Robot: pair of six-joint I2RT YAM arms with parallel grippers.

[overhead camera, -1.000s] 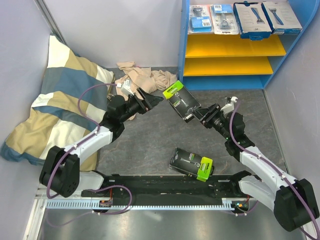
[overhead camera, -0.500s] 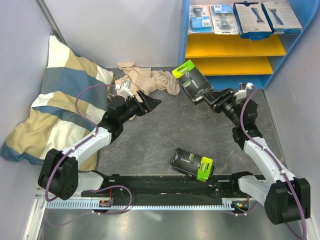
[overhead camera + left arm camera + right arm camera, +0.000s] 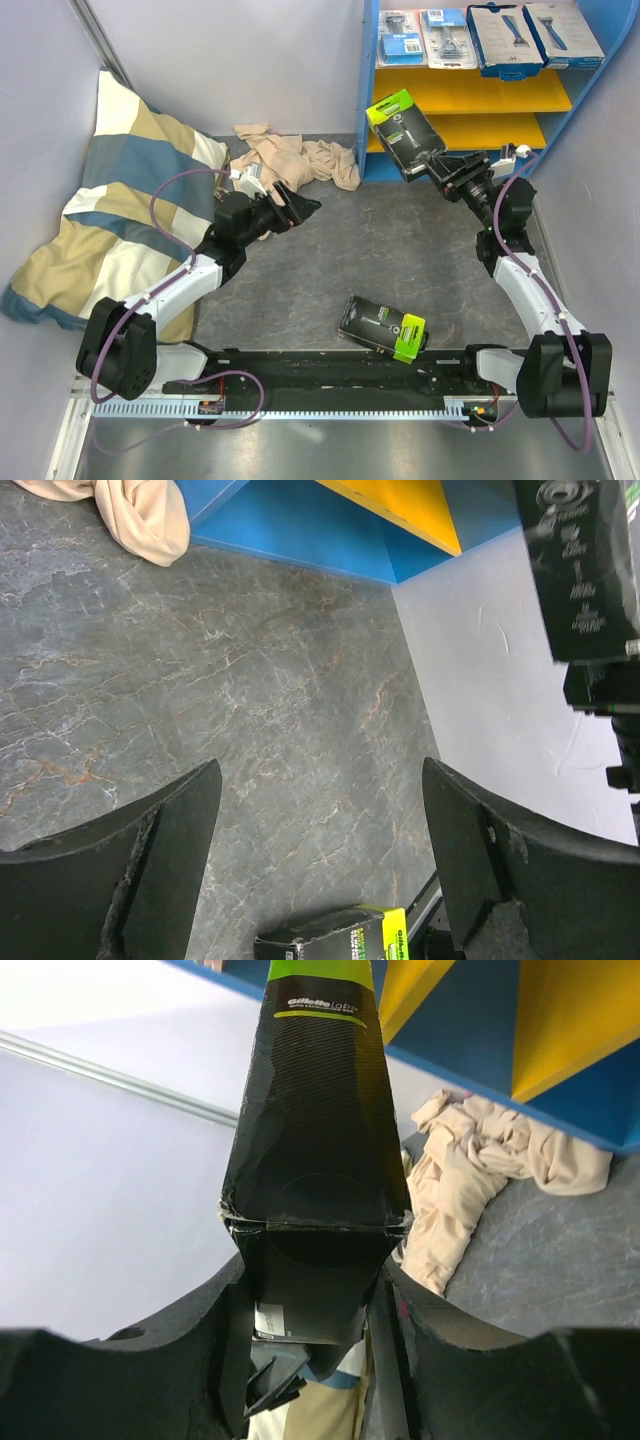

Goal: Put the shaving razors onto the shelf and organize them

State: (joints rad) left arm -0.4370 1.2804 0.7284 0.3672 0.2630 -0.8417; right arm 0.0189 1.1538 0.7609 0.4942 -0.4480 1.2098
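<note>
Top external view: holding one black box [image 3: 403, 132] of shaving razors in the air in front of the shelf [image 3: 372, 100], level with its yellow boards [image 3: 480, 92], lime-green end leading.
Right gripper [image 3: 430, 166]: clamping the box by its plain end, probably so that the green end goes onto a board first.
Right arm: standing stretched far forward and up, wrist tilting toward the shelf.
Right wrist view: showing both fingers [image 3: 170, 1370] pressing the box's sides, the box pointing away from the camera.
Left gripper [image 3: 300, 205]: hanging wide and empty over the grey tabletop [image 3: 330, 260] near the beige cloth [image 3: 290, 158], arm bending low, apparently idling.
Top board: carrying two blister packs [image 3: 402, 38] and two white-blue boxes [image 3: 505, 38] in a row.
Second black box [image 3: 382, 327]: lying flat near the arm bases, well apart from the shelf, awaiting pickup.
</note>
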